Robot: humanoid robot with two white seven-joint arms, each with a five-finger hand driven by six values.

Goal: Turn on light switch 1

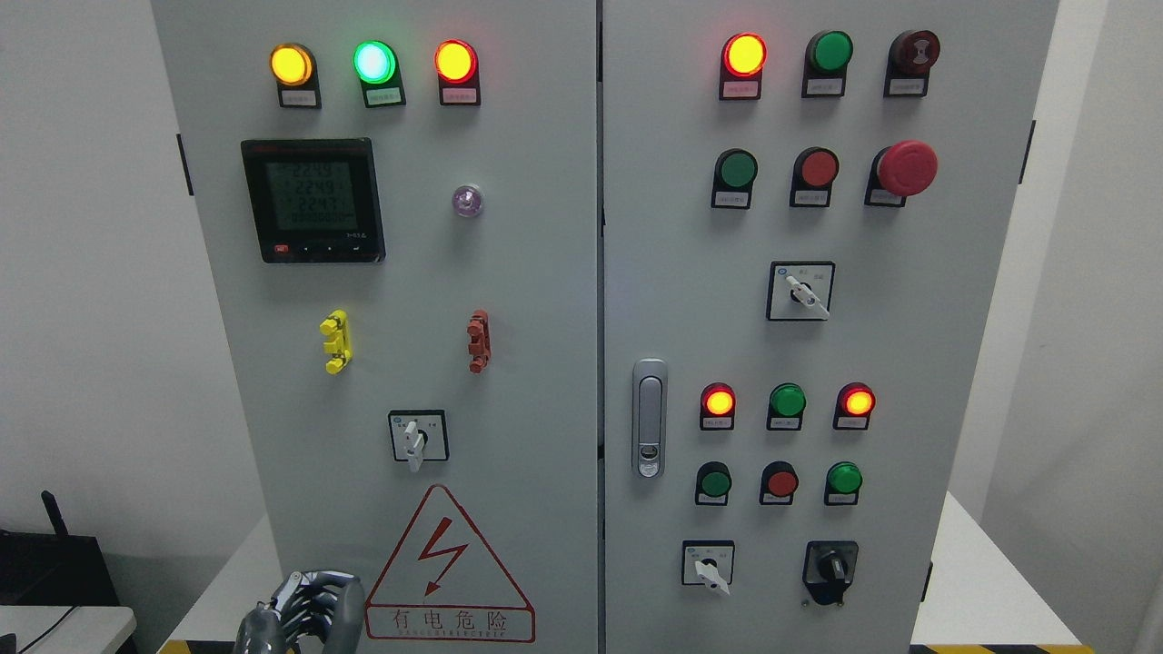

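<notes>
my left hand [304, 613] sits low at the bottom edge of the head view, in front of the lower left corner of the grey electrical cabinet [545, 272]. its fingers are curled in together and they hold nothing; the fingertips are just left of the red-bordered warning triangle [448, 568] with the lightning bolt. whether the knuckles touch the door i cannot tell.

which control is light switch 1 i cannot tell, since the small labels are too blurred to read. the nearest rotary selector switch [417, 438] is on the left door, above the warning triangle and well above my hand, with its white lever pointing down. above it are a yellow clip [335, 341] and a red clip [478, 341], and higher up a digital meter [313, 201] with a lit green screen. along the top of that door, amber [291, 64], green [373, 62] and red [454, 61] lamps glow.

on the right door a silver door latch [649, 418] stands near the seam, and another white-lever selector [708, 565] sits low beside a black knob switch [830, 569].
</notes>
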